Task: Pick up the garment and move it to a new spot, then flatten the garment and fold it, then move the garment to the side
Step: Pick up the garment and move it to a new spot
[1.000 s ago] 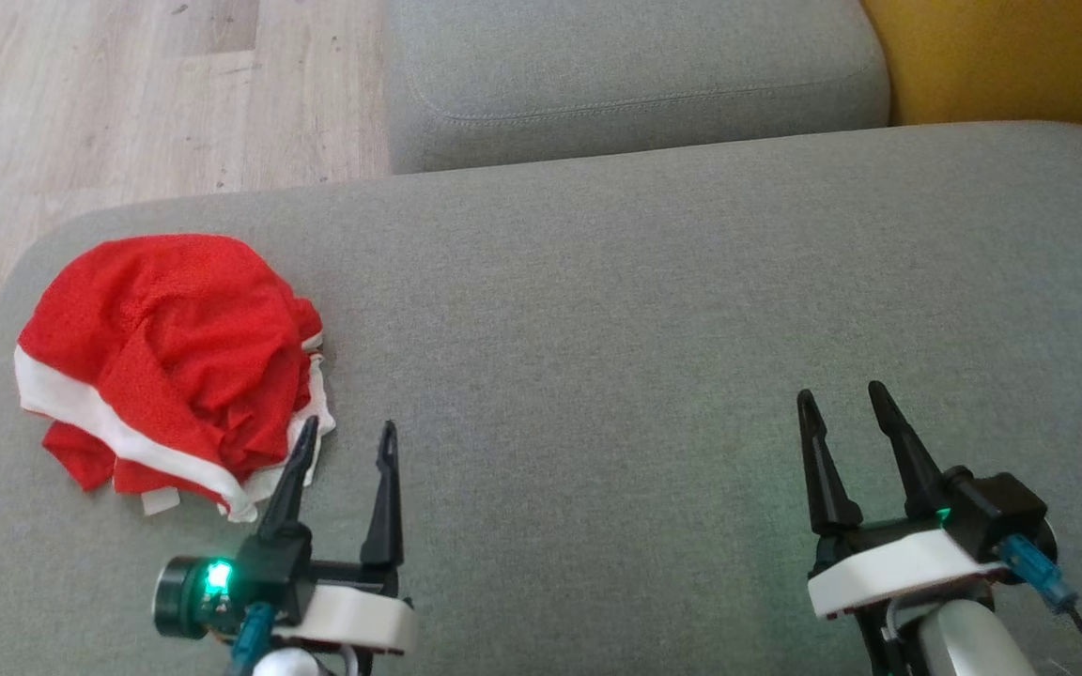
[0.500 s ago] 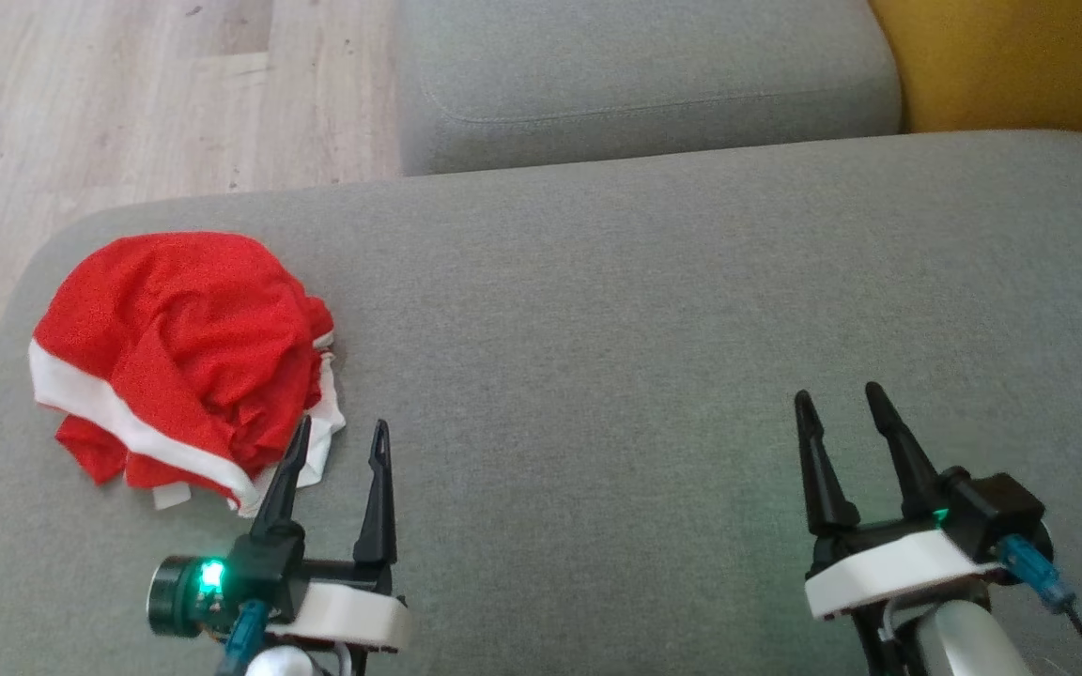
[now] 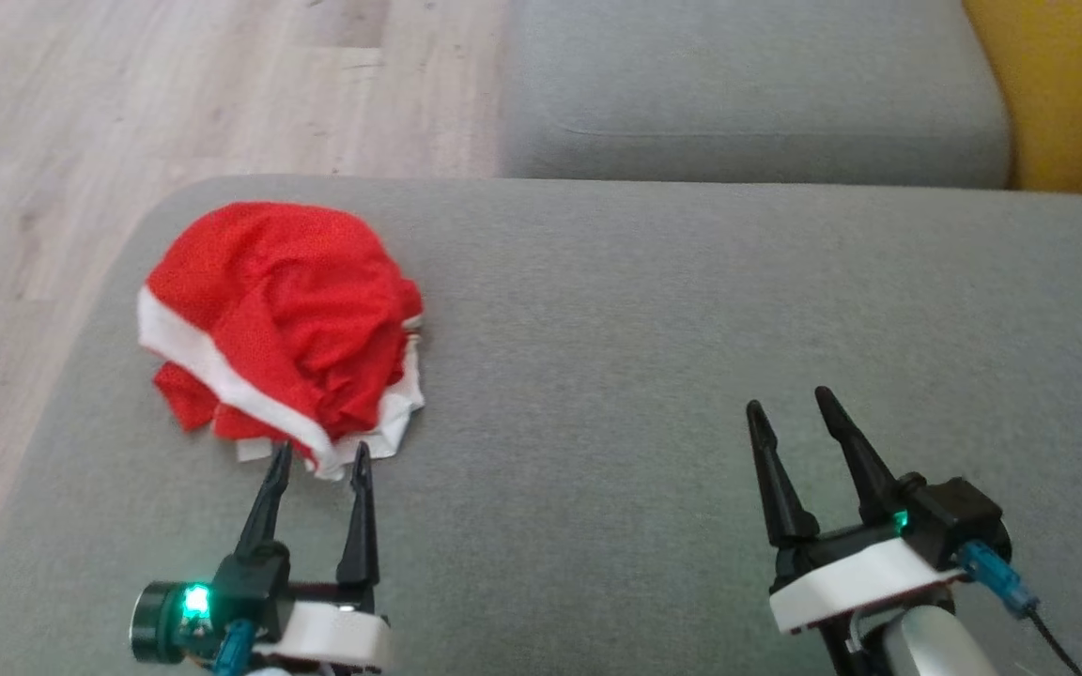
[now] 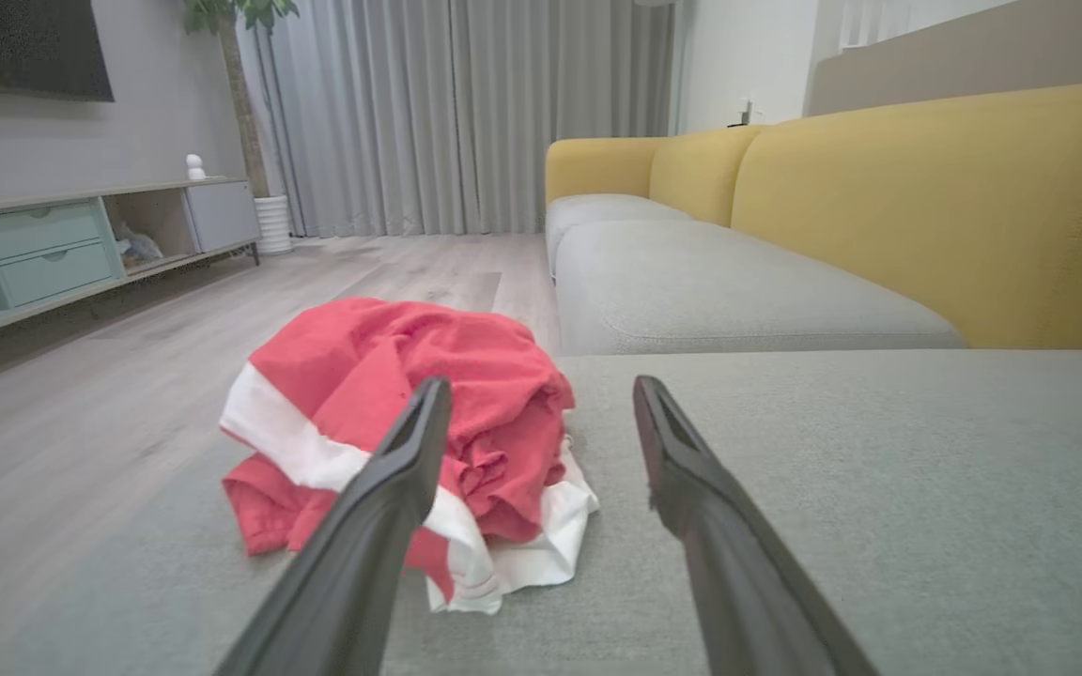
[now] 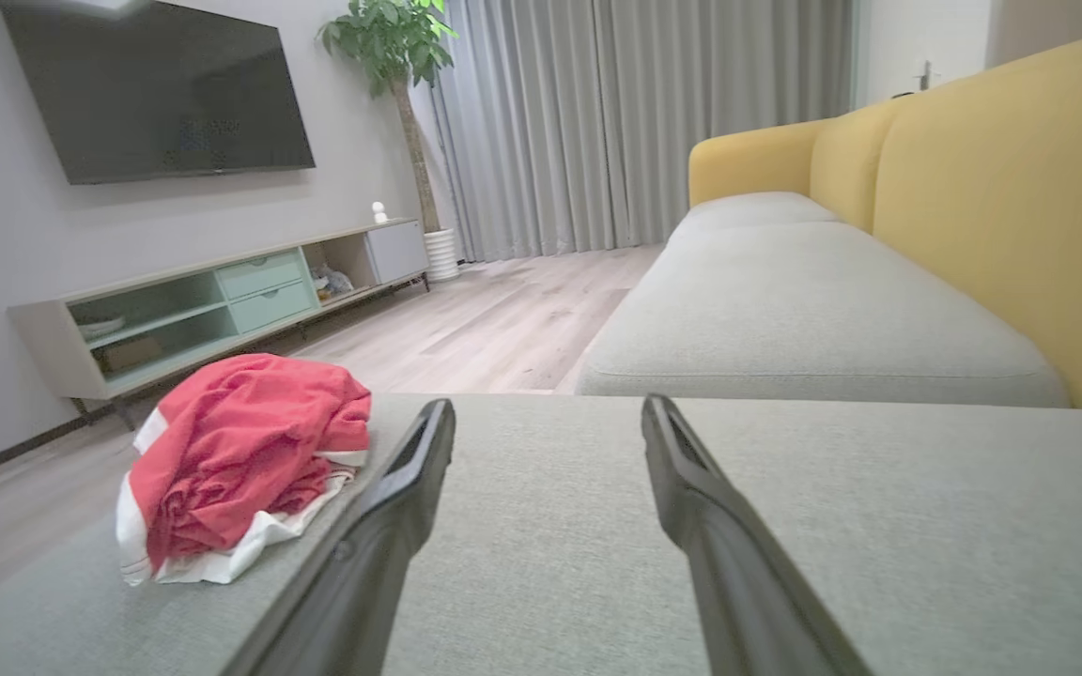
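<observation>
Here the crumpled red garment [image 3: 283,319] lies on the grey sofa cushion [image 3: 644,376]. The left gripper [image 3: 322,451], fingers spread and empty, is just beside the garment; the right gripper [image 3: 788,399], likewise, well apart from it.

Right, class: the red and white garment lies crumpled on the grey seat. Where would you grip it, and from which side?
Probably the bunched folds at the near edge of the garment, where red cloth piles over the white trim. Come from the robot's side with the left gripper, open with its tips right at that edge. Raised folds give it something to pinch.
</observation>
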